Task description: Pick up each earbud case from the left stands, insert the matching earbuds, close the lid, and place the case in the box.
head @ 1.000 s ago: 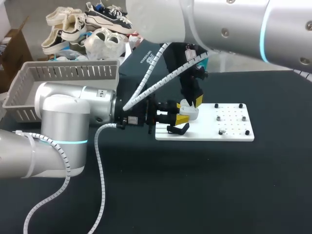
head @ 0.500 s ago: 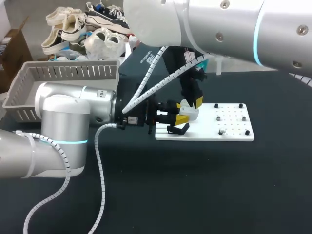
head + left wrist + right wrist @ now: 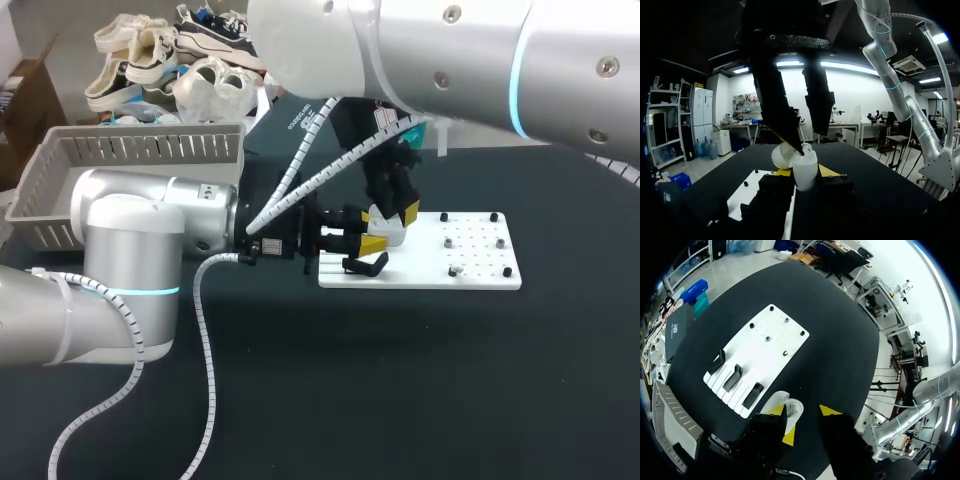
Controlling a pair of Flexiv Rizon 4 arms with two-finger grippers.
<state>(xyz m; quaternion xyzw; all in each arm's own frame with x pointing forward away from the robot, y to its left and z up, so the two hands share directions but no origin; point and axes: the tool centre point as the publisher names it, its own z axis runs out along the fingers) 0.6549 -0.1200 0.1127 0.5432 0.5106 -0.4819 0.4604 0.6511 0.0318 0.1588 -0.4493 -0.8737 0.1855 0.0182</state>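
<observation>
A white earbud case with its lid swung open sits between the yellow tips of my left gripper, which is shut on it just above the white board's left end. My right gripper comes down on the case from above. Its fingers stand apart, and one dark finger touches the case's open top while the other stays clear. In the right wrist view the case lies under my right gripper, closer to one tip. A black stand sits empty below the case.
Three black stands line one end of the board, and small pegs dot the other end. A grey basket stands at the back left, and a dark box lies behind the board.
My right gripper's fingers have spread apart over the case, and the right arm has shifted slightly left. The left gripper and the case have stayed put.
</observation>
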